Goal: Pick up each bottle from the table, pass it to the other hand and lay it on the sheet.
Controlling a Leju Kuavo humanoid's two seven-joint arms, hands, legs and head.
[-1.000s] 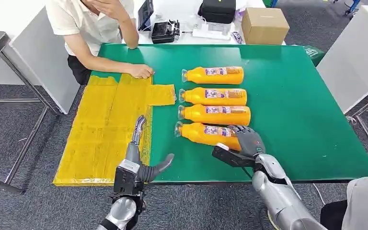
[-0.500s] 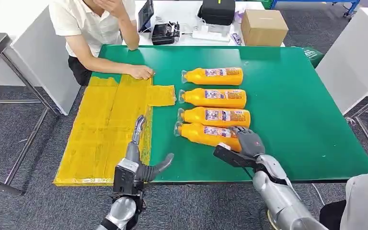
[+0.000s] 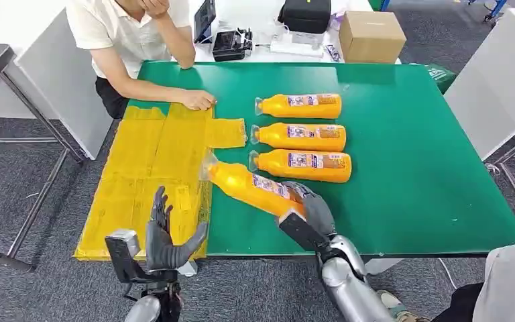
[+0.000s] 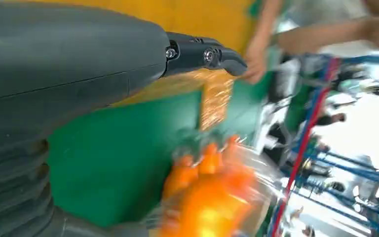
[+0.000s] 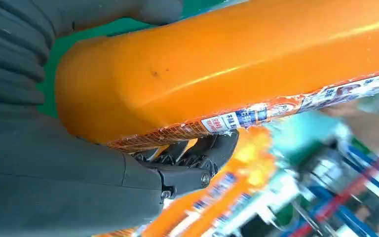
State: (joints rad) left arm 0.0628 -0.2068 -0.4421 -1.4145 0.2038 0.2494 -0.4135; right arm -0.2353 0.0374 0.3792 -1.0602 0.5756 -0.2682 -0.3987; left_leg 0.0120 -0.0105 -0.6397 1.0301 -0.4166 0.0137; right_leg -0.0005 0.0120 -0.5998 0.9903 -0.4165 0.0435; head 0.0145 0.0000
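right hand point(image 3: 308, 209): wrapped around the base end of a bottle point(image 3: 251, 186), holding it up off the table point(image 3: 416, 168). Bottle's tilted, cap end pointing toward the sheet point(image 3: 141, 174) and hanging right over its edge. From the wrist cam you can see the fingers point(image 5: 197, 158) curled under the orange body.

left hand point(image 3: 164, 238): nothing in it, fingers spread, palm up-ish, sitting at the near edge of the sheet, just short of the bottle's cap end.

held bottle label: blue, white and red band with small print. There's writing on it, looks like Chinese characters, but it's too small and smeared for me to read. No brand I can make out.

other bottles: three more lying on their sides in a row on the green table, caps pointing at the sheet: far one point(image 3: 300, 105), middle point(image 3: 299, 136), near point(image 3: 302, 166). Same labels, same unreadable print.

sheet: yellow, crinkly, covers the left part of the table.

person point(image 3: 131, 40): sitting at the far corner, one hand point(image 3: 198, 100) resting on the table right at the sheet's far edge.

background stuff: cardboard box point(image 3: 370, 35) and a black bag point(image 3: 303, 15) on the white table behind.
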